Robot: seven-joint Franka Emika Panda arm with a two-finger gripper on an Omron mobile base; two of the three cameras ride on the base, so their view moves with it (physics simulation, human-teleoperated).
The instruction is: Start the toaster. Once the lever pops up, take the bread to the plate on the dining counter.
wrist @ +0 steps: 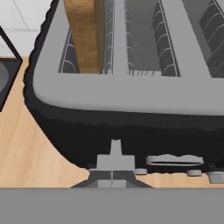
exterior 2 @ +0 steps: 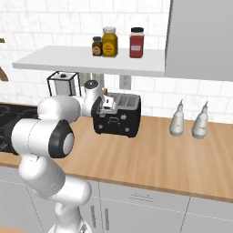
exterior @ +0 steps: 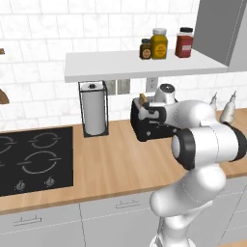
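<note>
One bread (wrist: 85, 35) slice upright in toaster (wrist: 131, 109), hand view.

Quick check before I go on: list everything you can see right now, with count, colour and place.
toaster: one, black with silver slotted top, on the wall-side counter under the shelf.
bread: one, golden-brown, standing in the toaster's end slot.
paper-towel roll: one, white in a black wire holder, left of the toaster.
stove: one, black, set in the counter at far left.
jars: three, dark brown, amber and red, on the white shelf.
bottles: two, pale grey, on the counter right of the toaster.
counter: one, light wood, over grey cabinets.
gripper: one, dark tips, shut, at the toaster's front by its lever.
</note>
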